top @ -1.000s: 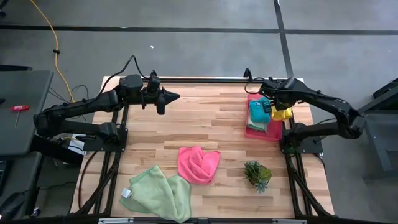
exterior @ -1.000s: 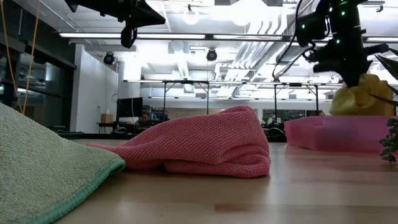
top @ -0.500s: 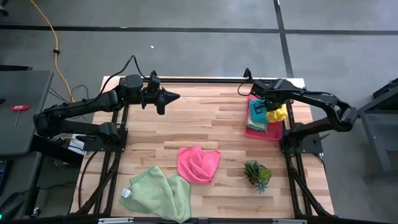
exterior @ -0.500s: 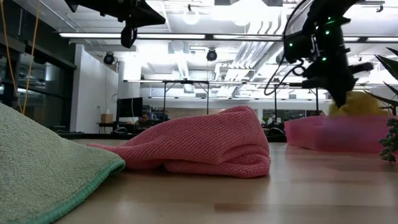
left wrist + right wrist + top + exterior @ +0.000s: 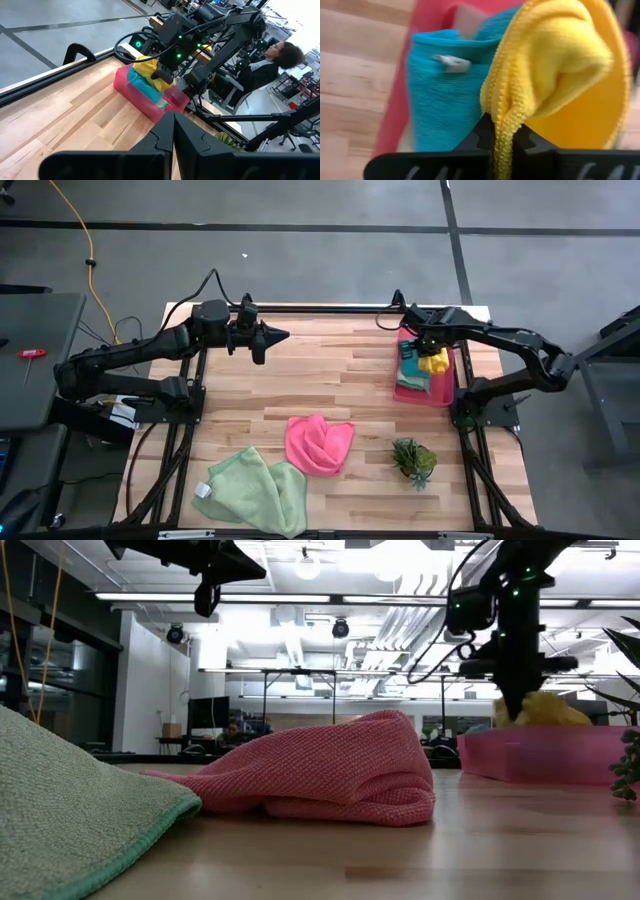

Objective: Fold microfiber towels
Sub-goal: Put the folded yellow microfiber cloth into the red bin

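Yellow microfiber towel (image 5: 437, 361) hangs bunched from the right gripper (image 5: 428, 356), whose fingers are pinched tight on a fold of it; the right wrist view shows the cloth (image 5: 555, 65) squeezed between the two dark tips. The gripper holds it just above the pink plastic tray (image 5: 408, 392), which I'll take as my landmark, sitting near the right rear corner of the butcher-block table (image 5: 330, 380). Inside the tray lies the teal towel (image 5: 411, 364), folded, a small white tag showing on it in the right wrist view (image 5: 451, 62); there is something paler under it that I can't make out.

Away from the tray, toward the middle front of the table, the hot pink towel (image 5: 318, 443) lies in a loose crumpled heap. Farther from the tray again, at the front left, the pale green towel lies rumpled. A small spiky green plant (image 5: 414, 460) stands in front of the tray, just beside the pink heap.

Across the table from the tray, the left gripper (image 5: 279, 335) hangs in the air over the rear left, fingers closed on nothing. In the left wrist view a person (image 5: 272, 62) sits beyond the table.
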`<action>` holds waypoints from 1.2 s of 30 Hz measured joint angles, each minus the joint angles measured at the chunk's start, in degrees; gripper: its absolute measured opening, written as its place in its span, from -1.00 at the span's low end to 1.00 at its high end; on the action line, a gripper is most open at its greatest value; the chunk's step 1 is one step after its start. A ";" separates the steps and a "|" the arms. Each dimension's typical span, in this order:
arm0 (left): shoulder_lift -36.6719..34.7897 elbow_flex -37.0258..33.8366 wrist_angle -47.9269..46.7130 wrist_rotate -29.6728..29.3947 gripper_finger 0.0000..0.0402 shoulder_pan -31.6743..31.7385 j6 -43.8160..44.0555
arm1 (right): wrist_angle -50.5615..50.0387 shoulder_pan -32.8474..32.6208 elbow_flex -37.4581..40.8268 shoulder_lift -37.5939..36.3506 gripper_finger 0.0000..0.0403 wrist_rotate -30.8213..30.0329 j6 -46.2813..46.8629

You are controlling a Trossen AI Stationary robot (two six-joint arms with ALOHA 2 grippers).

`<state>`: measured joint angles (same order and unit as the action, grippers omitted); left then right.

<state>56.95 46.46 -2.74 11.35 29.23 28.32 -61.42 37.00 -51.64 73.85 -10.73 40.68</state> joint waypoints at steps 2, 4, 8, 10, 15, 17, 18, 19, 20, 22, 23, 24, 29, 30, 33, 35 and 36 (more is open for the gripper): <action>0.00 0.00 0.00 0.00 -1.00 0.00 0.00 | -1.34 0.53 0.00 -1.73 -1.00 -0.68 -0.46; 0.00 0.02 0.00 0.00 -1.00 0.00 0.00 | -2.43 0.94 0.00 -4.52 -1.00 -0.71 -0.39; 0.00 0.00 0.00 0.00 -1.00 0.00 0.00 | -7.95 0.98 -1.58 -11.48 -1.00 -2.00 0.91; 0.00 0.00 0.00 0.00 -1.00 0.00 0.00 | -8.58 0.42 -2.06 -15.76 -1.00 -1.26 0.51; 0.00 0.00 0.00 0.00 -1.00 0.00 0.00 | -2.82 -1.73 -0.21 -27.58 -1.00 9.30 1.43; 0.00 0.00 0.00 0.00 -1.00 0.00 0.02 | 1.82 -2.51 1.56 -32.34 -1.00 11.25 3.98; 0.00 0.00 0.00 0.00 -1.00 0.00 0.00 | 3.97 -2.74 2.58 -34.59 -1.00 11.76 5.38; 0.00 0.00 0.00 0.00 -1.00 0.00 0.00 | 6.26 -2.78 3.90 -36.81 -1.00 12.40 6.85; 0.00 0.00 0.00 0.00 -1.00 0.00 0.02 | 8.52 -2.78 5.48 -39.06 -1.00 12.85 8.48; 0.00 0.00 0.00 0.00 -1.00 0.00 0.04 | 12.28 -2.78 9.50 -43.46 -1.00 14.00 11.86; 0.00 0.00 0.00 -0.01 -1.00 0.00 0.04 | 14.24 -2.78 11.92 -45.54 -1.00 14.91 13.45; 0.00 0.00 0.00 -0.02 -1.00 0.00 0.03 | 16.38 -2.78 14.46 -47.42 -1.00 15.55 15.03; 0.00 0.00 0.15 -0.04 -1.00 0.00 0.09 | 28.33 -2.55 26.29 -53.82 -1.00 15.74 21.45; 0.00 0.00 0.28 -0.04 -1.00 0.00 0.13 | 30.17 -2.26 28.20 -54.35 -1.00 15.76 22.23; 0.00 0.01 0.76 -0.07 -1.00 0.00 0.68 | 34.49 -0.70 32.29 -54.67 -1.00 17.11 22.19; 0.00 0.00 1.35 -0.08 -1.00 0.00 1.38 | 36.14 1.11 33.18 -54.69 -1.00 18.69 20.80; 0.00 0.00 1.55 -0.04 -1.00 0.00 1.53 | 36.46 2.18 33.18 -54.69 -1.00 19.20 19.81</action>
<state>56.95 46.46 -1.19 11.31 29.23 29.85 -24.97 39.17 -18.46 19.16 8.47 60.48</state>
